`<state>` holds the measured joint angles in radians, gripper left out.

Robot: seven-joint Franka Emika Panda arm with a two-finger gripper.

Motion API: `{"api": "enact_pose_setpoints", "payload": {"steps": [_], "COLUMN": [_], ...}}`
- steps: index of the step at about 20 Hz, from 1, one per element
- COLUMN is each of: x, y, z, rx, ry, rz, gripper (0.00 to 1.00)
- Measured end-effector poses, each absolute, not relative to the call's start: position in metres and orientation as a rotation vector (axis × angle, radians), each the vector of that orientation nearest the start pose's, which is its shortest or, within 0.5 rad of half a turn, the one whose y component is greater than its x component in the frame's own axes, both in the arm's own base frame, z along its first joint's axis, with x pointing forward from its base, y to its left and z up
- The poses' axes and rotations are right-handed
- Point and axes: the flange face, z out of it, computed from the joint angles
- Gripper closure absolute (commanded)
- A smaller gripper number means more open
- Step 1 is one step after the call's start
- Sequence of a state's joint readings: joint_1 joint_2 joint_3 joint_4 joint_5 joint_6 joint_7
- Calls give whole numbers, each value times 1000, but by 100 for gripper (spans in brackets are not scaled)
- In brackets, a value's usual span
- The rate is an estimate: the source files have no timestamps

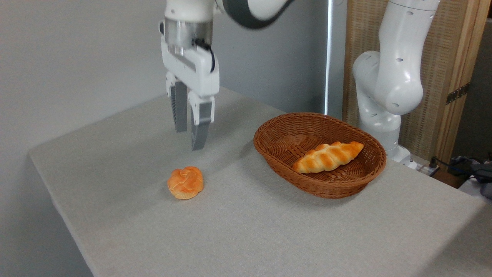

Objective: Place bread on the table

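A: What is seen, from the largest thing down?

B: A large flat table (269, 231) with a light grey, cloth-like surface is spread below the claw. To the right of the claw and lower, a brown oval wicker basket (282, 129) is set on it, and a long braided golden loaf (328, 157) is lain inside. The white two-finger claw (192, 136) is held in the air, fingers pointed down.

A: And the bread?

B: The small round golden-orange knotted bun (185, 182) is rested on the grey surface, just below the claw's fingertips and clear of them; it is well apart from the basket.

A: Is anything held?

B: Nothing is gripped. The fingers are fully parted and are empty.

A: Which step is judged to be in hand?

B: The placing appears done, since the bun is already on the table and not in the basket. The release is judged complete.

A: What is called for next?

B: Only a clean retreat is likely needed: the claw is to be raised straight up so the bun is not nudged.
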<state>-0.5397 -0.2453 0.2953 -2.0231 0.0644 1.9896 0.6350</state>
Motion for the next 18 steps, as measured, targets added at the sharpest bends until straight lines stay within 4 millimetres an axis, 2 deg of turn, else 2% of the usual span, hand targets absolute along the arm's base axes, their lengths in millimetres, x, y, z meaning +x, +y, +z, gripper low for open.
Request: {"api": "enact_pose_setpoints", "payload": {"steps": [2,4,8,12,14,16,18], "x": [501,507,517,524,523,523,526], "y": [-88,-73,-58,-40,-44,-69,-102], "z": [594,608,623,630,631,626,611], "rx": [-2823,-2857,-2924,-2982,-2963,-2927,-2879], "ry": [1302,1257,1203,1148,1188,1243,1296], "rz": [-250,-198,-106,-123,-126,-99,-40], "gripper": [0,0,0,0,0,0,0]}}
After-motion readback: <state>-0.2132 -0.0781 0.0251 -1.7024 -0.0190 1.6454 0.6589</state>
